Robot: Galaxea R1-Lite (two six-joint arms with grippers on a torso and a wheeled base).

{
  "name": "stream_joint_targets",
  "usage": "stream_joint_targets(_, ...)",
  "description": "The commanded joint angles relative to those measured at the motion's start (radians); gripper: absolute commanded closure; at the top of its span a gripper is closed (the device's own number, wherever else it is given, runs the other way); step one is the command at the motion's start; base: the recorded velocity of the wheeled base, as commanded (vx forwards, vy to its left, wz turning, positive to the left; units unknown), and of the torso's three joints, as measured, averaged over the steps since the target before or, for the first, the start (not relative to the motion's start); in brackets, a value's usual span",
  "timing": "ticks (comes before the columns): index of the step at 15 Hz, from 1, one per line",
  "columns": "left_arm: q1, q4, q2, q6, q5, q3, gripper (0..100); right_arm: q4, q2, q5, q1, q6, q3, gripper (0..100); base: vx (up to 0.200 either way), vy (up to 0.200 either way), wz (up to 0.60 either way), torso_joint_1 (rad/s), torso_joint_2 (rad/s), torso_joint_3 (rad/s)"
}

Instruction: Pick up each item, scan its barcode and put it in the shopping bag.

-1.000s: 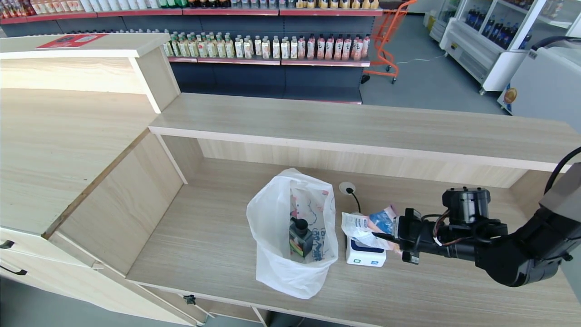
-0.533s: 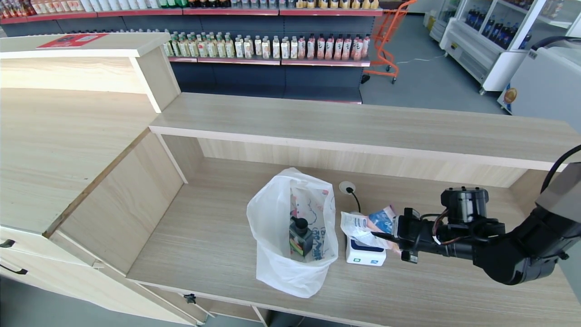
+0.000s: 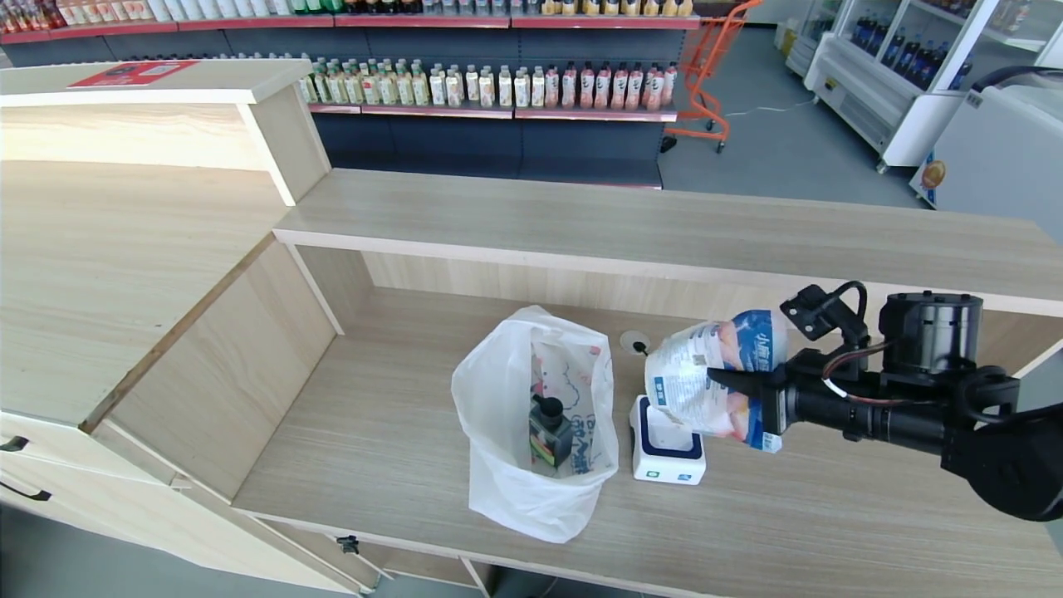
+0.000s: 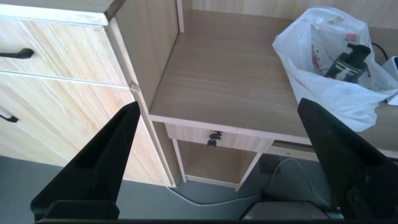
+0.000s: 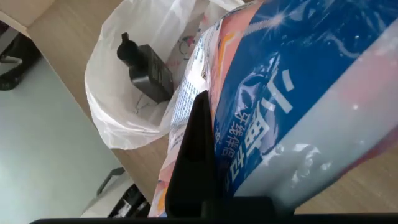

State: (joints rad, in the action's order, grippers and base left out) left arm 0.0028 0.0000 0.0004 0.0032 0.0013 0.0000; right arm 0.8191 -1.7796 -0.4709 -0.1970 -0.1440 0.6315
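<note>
Checkout recess, mid-task. Bottle [image 3: 550, 433] already stands inside the bag [image 3: 498, 432], so one item is judged done. Pack [image 3: 706, 374] is the item in hand: the right hand [image 3: 743, 389] is clamped on it, one finger [image 3: 731, 379] lying across its printed face, and holds it in the air, tilted, above the scanner [image 3: 667, 455] and apart from it. The step is judged to be the scan, or the lift just after it; whether the barcode faces the scanner cannot be told. What is left for this pack: carry it toward the robot's left, over the bag's mouth, and let go. Whether further items wait cannot be told.

Left hand [image 4: 217, 104], fingers apart and holding nothing, hangs off the near left corner of the surface [image 3: 374, 448], well apart from the bag.

Edges and room: the bag stands just beside the scanner, on the robot's left of it, mouth open upward, so the path is short and nothing stands between them. The bag's rim is soft and uneven, and the pack looks broad against the mouth; it is judged likely to snag unless it goes in end-first. The back wall and ledge [image 3: 664, 232] close off the far side; the side panel [image 3: 249, 349] lies well to the left. The bag stands near the surface's front edge, so a push on it could tip it off.
</note>
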Motion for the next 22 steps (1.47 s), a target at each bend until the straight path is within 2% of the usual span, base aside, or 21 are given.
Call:
stream_joint_targets(1,0.0,0.0,0.0,0.0,0.0,0.0,0,-0.058,0.072,0.054,-0.05,0.075,0.042,100,0.0,0.0,0.0,0.0,0.0,0.0)
stream_joint_targets(3,0.0,0.0,0.0,0.0,0.0,0.0,0,-0.072,-0.011,0.066,-0.114,0.166,0.068,100,0.0,0.0,0.0,0.0,0.0,0.0)
stream_joint_targets(6,0.0,0.0,0.0,0.0,0.0,0.0,0,-0.063,-0.132,0.066,-0.137,0.13,0.12,100,0.0,0.0,0.0,0.0,0.0,0.0)
stream_joint_targets(8,0.0,0.0,0.0,0.0,0.0,0.0,0,-0.063,-0.245,0.066,-0.139,0.066,0.215,100,0.0,0.0,0.0,0.0,0.0,0.0)
stream_joint_targets(12,0.0,0.0,0.0,0.0,0.0,0.0,0,-0.066,-0.38,0.07,-0.17,0.072,0.387,100,0.0,0.0,0.0,0.0,0.0,0.0)
stream_joint_targets(19,0.0,0.0,0.0,0.0,0.0,0.0,0,-0.066,-0.503,0.072,-0.222,0.069,0.527,100,0.0,0.0,0.0,0.0,0.0,0.0)
stream_joint_targets(22,0.0,0.0,0.0,0.0,0.0,0.0,0,-0.064,-0.531,0.074,-0.229,0.061,0.547,100,0.0,0.0,0.0,0.0,0.0,0.0)
